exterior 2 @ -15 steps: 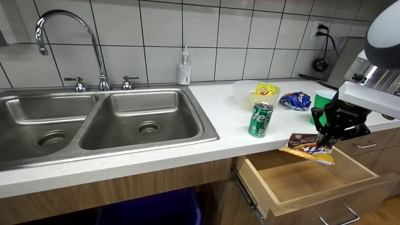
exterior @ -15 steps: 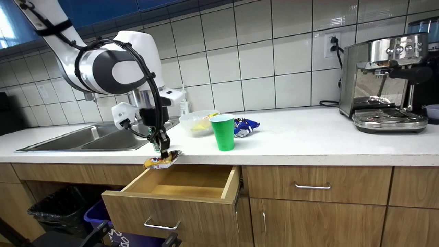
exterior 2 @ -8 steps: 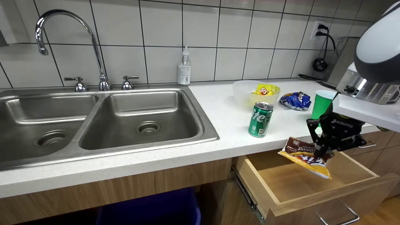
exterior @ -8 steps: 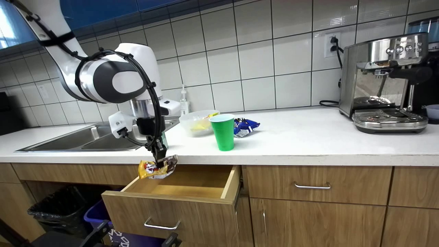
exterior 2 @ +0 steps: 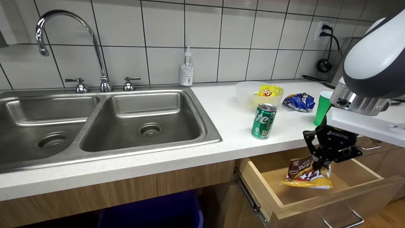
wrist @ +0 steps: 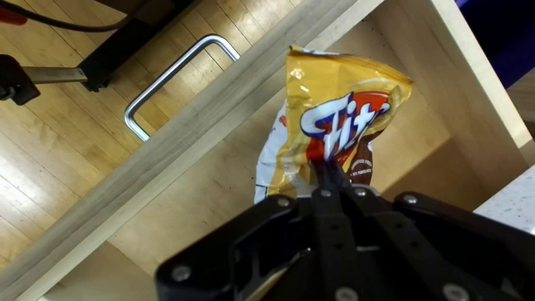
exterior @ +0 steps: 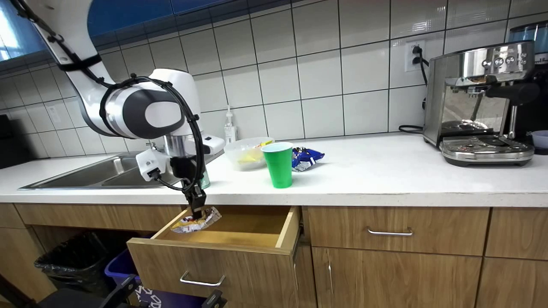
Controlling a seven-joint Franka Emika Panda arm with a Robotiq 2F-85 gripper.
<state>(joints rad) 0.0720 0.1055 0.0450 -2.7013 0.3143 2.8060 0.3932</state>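
far to the left, a chrome faucet (exterior 2: pixel 99 58) arches over a two-basin steel sink (exterior 2: pixel 210 134) let into the white counter (exterior 2: pixel 234 134). below the counter is a blue bin (exterior 2: pixel 164 207), with a black-lined bin (exterior: pixel 81 256) to its left in an exterior view. a clear pump bottle (exterior 2: pixel 186 73) stands at the sink's far right corner, by the tiled wall (exterior 2: pixel 205 25).

next along, i see a translucent bowl (exterior 2: pixel 243 95) with a yellow packet (exterior 2: pixel 269 91) in it, and just in front of the bowl a green can (exterior 2: pixel 264 122) stands upright. a crumpled blue packet (exterior 2: pixel 300 102) lies near the bowl.

below the counter top, right of the can, a wooden drawer (exterior 2: pixel 332 198) is pulled out. a yellow-and-brown snack bag (exterior 2: pixel 307 177) hangs over the drawer's floor, pinched firmly between the fingertips of my pincer (exterior 2: pixel 319 165), which points downward. the bag spreads out to both sides of my grip; whether it touches the drawer i cannot tell. a green cup (exterior 2: pixel 323 107) stands on the counter beyond my pincer, partly hidden by my arm in an exterior view.

farthest right, past a wall outlet (exterior: pixel 409 55) holding black plugs, a silver espresso machine (exterior: pixel 460 105) sits well apart from me.
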